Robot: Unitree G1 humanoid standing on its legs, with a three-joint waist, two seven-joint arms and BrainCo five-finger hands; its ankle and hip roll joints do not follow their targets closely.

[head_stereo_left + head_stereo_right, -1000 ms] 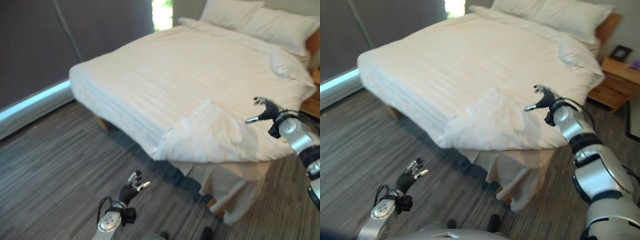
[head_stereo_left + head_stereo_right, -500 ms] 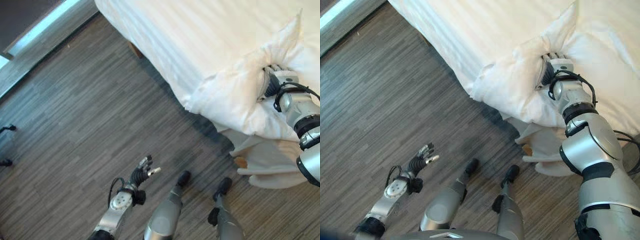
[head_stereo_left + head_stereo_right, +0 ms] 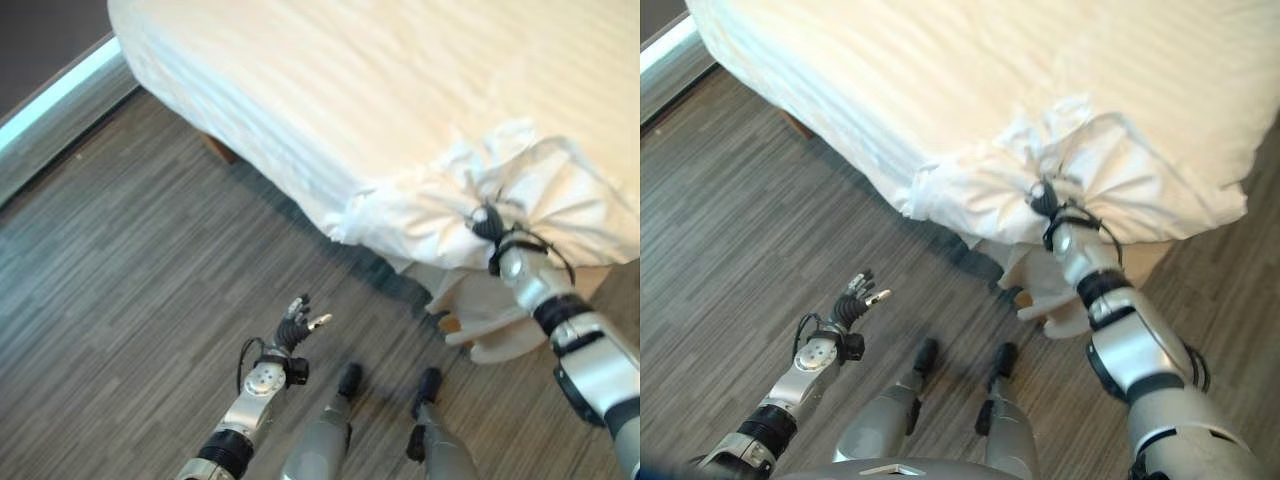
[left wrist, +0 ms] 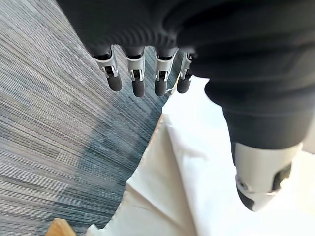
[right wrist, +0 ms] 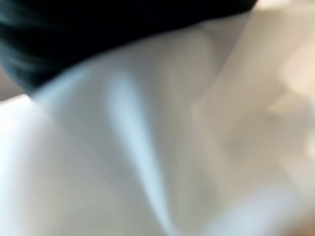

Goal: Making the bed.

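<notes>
While the right hand (image 3: 487,222) sinks into bunched duvet (image 3: 440,205) at the bed (image 3: 300,90) corner, its fingers hidden, a smooth outward pull should flatten it; left hand (image 3: 296,325) hangs open.

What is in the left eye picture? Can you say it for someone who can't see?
The robot's right hand is buried in a bunched-up corner of the white duvet at the bed's edge. Its left hand hangs open over the grey wood floor.
</notes>
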